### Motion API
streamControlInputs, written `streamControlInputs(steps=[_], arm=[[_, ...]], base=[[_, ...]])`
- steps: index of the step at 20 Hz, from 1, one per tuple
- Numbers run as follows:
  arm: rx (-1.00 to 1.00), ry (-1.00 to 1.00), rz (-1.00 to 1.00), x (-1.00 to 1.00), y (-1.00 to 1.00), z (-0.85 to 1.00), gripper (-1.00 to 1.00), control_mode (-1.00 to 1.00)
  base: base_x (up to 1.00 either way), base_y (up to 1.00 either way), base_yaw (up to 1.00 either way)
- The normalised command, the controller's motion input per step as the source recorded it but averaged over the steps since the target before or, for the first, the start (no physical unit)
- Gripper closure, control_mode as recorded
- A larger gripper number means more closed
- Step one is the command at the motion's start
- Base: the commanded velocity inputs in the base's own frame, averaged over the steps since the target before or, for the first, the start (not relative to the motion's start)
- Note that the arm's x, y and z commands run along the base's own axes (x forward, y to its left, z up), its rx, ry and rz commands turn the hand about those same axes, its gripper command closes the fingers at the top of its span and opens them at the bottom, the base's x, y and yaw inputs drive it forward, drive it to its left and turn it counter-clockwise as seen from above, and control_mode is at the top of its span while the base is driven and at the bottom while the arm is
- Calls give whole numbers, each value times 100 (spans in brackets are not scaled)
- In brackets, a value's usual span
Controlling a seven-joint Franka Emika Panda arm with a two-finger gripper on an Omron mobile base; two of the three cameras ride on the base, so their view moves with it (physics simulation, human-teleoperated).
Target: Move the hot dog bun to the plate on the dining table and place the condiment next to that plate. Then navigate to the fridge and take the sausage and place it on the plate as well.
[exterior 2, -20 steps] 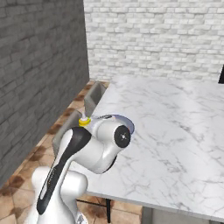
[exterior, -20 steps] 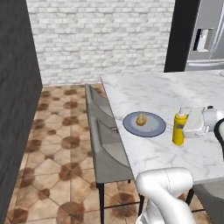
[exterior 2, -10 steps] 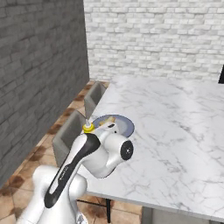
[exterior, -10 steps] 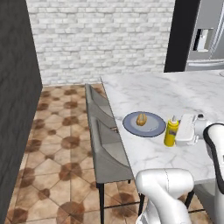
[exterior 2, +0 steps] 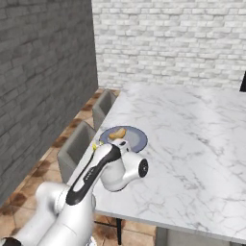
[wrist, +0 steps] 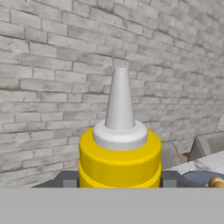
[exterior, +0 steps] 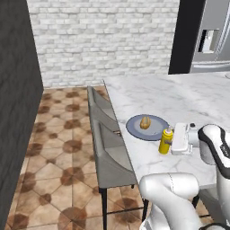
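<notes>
While the gripper (wrist: 119, 178) clasps the condiment (exterior: 165, 141) upright just beside the plate (exterior: 134, 127) on the dining table (exterior: 188, 96), the hot dog bun (exterior: 145, 122) already lies on that plate; releasing the bottle and fetching the sausage from the fridge (exterior: 213, 38) remain.

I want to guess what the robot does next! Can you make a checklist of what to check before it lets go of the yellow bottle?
1. Golden-tan hot dog bun lies on the round blue-grey plate: ok.
2. Yellow squeeze bottle with the grey nozzle stands upright: ok.
3. Bottle is beside the plate, not over it: ok.
4. Bottle's base rests on the white marble table: cannot tell.
5. Hand grips the bottle: ok.
6. Bare table around the bottle for backing away: ok.
</notes>
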Motion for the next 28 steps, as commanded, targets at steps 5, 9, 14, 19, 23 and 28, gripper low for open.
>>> streamControlInputs(steps=[5,9,14,19,23,28], arm=[[1,0,9,52,-8,-26,100,-100],[0,0,9,47,-21,-25,100,-100],[0,-4,9,26,-17,-29,100,-100],[0,-4,3,16,-1,-20,100,-100],[0,0,0,22,0,-11,100,-100],[0,0,-1,10,0,-9,100,-100]], base=[[0,0,0],[0,0,0],[0,0,0],[0,0,0],[0,0,0],[0,0,0]])
